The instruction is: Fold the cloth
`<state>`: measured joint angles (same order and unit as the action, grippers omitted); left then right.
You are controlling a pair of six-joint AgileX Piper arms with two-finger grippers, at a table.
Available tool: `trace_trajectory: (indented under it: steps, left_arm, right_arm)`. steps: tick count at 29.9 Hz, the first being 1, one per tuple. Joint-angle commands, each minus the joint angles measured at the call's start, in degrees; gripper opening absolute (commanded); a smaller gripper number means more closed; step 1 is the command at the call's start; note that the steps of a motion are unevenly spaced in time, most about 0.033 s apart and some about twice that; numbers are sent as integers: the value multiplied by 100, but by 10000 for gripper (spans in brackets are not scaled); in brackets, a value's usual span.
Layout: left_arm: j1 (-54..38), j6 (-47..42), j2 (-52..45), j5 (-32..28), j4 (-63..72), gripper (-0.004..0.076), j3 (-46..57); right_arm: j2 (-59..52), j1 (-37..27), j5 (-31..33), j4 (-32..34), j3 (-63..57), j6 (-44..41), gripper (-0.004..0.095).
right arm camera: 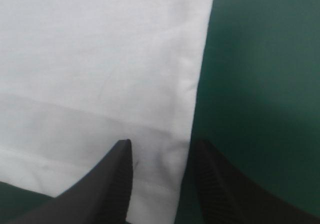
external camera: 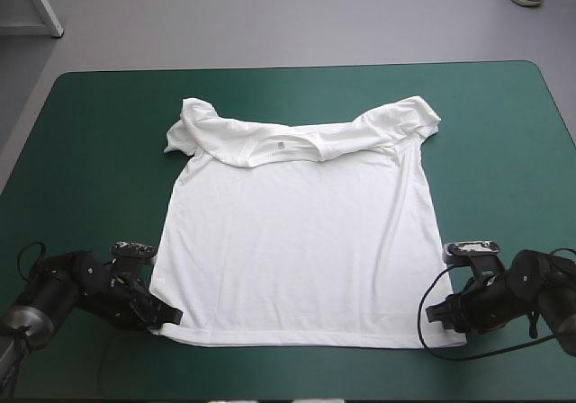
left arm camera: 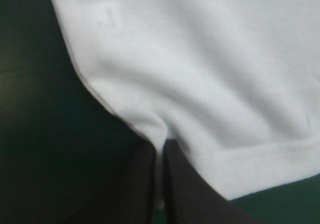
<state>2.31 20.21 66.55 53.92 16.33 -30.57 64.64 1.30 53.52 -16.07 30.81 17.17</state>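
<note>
Lying flat: T-shirt (external camera: 297,250) | surface: teal-green cover (external camera: 99,124) | left fingers (left arm camera: 192,194): pinching hem (left arm camera: 260,159)

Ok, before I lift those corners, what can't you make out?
High view: fingertips of left gripper and right gripper, hidden behind their own bodies.
Left wrist view: how much T-shirt is pinched; blurred, fingers cover it.
Right wrist view: whether fingers touch the table.
Collar label: too small to read.

Black arms (external camera: 67,288), ribbed black pincer fingers (right arm camera: 111,184)
</note>
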Motion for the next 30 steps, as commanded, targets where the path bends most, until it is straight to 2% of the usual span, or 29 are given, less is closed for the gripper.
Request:
trace_trajectory:
  steps: [1, 7, 13, 19, 26, 30]
  left_arm:
    - [24, 4, 60, -216, 189, 19, 23]
    - [24, 4, 60, -216, 189, 19, 23]
    - [24, 4, -94, -385, 188, 19, 23]
    - [24, -21, -770, -626, 199, 19, -180]
    - [24, 35, -1381, -1159, 210, 19, -1379]
    - [24, 160, -1416, -1632, 210, 19, -2463]
  right_arm:
    - [177, 228, 35, -104, -4, 96, 249]
    - [187, 834, -57, 26, -14, -237, -18]
    - [57, 853, -532, 434, 62, -603, -15]
    - [-549, 853, -928, 423, 588, -671, -15]
    - [-925, 853, -1363, 433, 1945, -620, -15]
    - [-901, 853, -1653, 433, 2970, -470, -16]
